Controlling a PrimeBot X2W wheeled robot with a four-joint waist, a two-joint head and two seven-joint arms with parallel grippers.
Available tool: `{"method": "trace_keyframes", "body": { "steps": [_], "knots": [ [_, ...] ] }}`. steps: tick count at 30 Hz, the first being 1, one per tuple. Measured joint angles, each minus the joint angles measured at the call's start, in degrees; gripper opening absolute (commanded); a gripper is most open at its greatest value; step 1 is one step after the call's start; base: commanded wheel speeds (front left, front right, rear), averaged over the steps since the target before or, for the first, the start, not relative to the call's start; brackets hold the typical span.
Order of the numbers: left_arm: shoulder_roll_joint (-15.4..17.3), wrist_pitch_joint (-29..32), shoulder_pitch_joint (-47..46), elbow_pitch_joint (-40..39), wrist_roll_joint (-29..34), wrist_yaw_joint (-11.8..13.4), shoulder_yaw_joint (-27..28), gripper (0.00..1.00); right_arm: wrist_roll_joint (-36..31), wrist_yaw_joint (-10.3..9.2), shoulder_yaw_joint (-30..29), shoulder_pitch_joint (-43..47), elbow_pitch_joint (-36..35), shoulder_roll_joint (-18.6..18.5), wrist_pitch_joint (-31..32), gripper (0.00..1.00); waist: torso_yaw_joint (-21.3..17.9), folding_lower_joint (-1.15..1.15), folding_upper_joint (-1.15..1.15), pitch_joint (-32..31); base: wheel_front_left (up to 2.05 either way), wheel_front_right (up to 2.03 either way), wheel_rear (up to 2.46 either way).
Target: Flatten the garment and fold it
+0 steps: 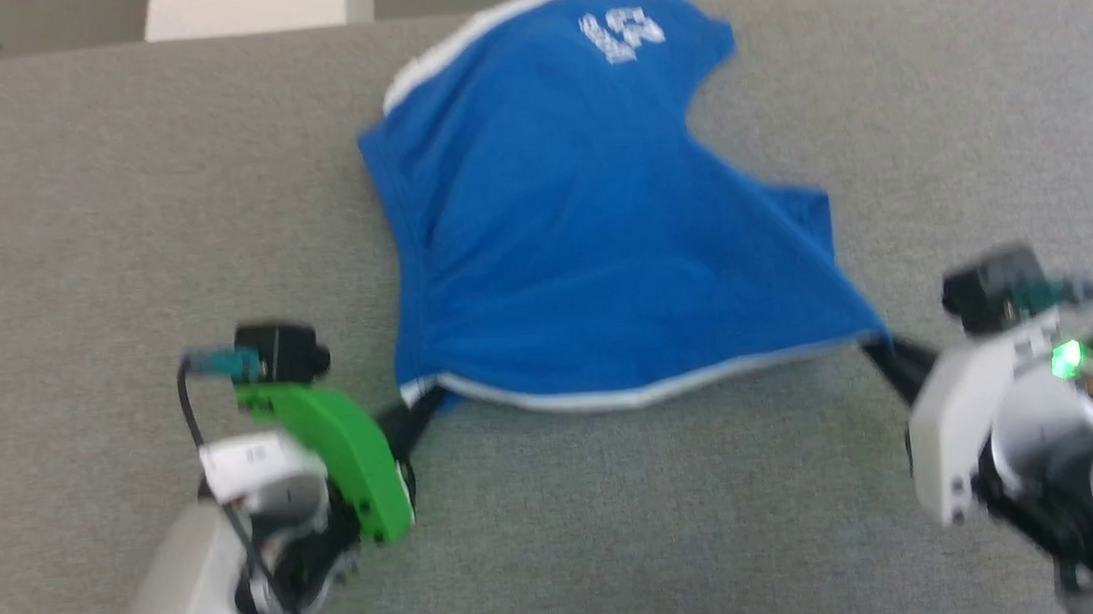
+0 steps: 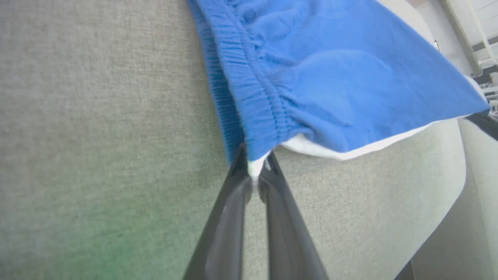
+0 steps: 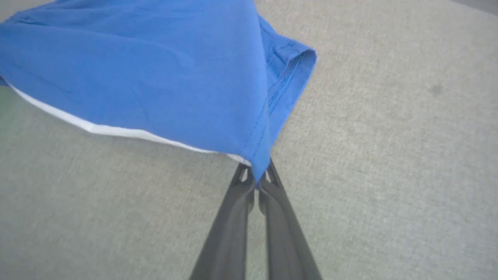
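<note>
Blue shorts (image 1: 581,249) lie across the middle of the grey cloth-covered bench (image 1: 128,179), their far end reaching almost to the bench's far edge, where the white print (image 1: 621,34) shows on top. The side nearest the robot, edged with a white trim (image 1: 626,398), is drawn out in a shallow curve between the two claws, parallel to the near edge. The left claw (image 1: 430,402) is pressed together on the left end of that side. In the left wrist view the left claw (image 2: 255,171) pinches a bit of white fabric just below the gathered waistband (image 2: 253,89), and the shorts (image 2: 330,77) rise away from it, clear of the bench there. The right claw (image 1: 876,346) grips the right end. In the right wrist view the right claw (image 3: 256,175) is closed on a blue stitched corner, and the shorts (image 3: 155,77) fan out from it, the trim lifted a little off the bench. Both arms sit toward the near edge, the left one toward the near left corner, the right one toward the near right corner. The head view is somewhat blurred.
</note>
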Motion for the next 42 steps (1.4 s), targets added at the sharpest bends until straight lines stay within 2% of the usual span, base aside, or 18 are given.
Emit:
{"method": "trace_keyframes", "body": {
  "steps": [9,12,15,20,24,30,42],
  "knots": [
    [1.85,0.42,14.93,-9.13,-0.32,3.8,-0.92,0.0,-2.43,0.0,-8.23,20.96,-9.35,7.79,5.11,0.0,1.55,0.0,0.0,-5.62,0.0,0.0,0.0],
    [2.57,1.35,19.36,-12.14,-0.54,4.81,-1.59,0.0,-3.45,0.0,-9.78,25.46,-11.07,9.1,7.09,0.0,1.86,0.0,0.0,-6.92,0.0,0.0,0.0],
    [3.0,1.11,22.21,-14.55,-1.14,5.03,-1.67,0.0,-4.42,0.0,-11.52,27.6,-12.83,9.82,7.5,0.0,2.21,0.0,0.0,-7.62,0.0,0.0,0.0],
    [1.55,0.26,22.59,-16.85,-2.76,4.86,-1.97,0.0,-5.44,0.0,-12.27,26.96,-15.13,9.78,6.41,0.0,3.05,0.0,0.0,-8.03,0.0,0.0,0.0],
    [-0.97,-0.57,20.62,-17.18,-3.38,4.16,-2.65,0.0,-6.98,0.0,-11.99,21.96,-15.29,7.82,5.54,0.0,3.86,0.0,0.0,-7.9,0.0,0.0,0.0],
    [-4.39,-2.54,13.42,-15.4,-3.53,2.77,-2.72,0.0,-7.98,0.0,-10.18,8.09,-11.89,3.59,4.33,0.0,5.2,0.0,0.0,-6.32,0.0,0.0,0.0],
    [-10.47,-8.33,-1.63,-3.58,-4.2,1.14,0.86,0.0,-9.45,0.0,-3.13,-19.64,6.23,-1.13,-1.14,0.0,8.83,0.01,0.0,0.07,0.0,0.0,0.0]
  ]
}}
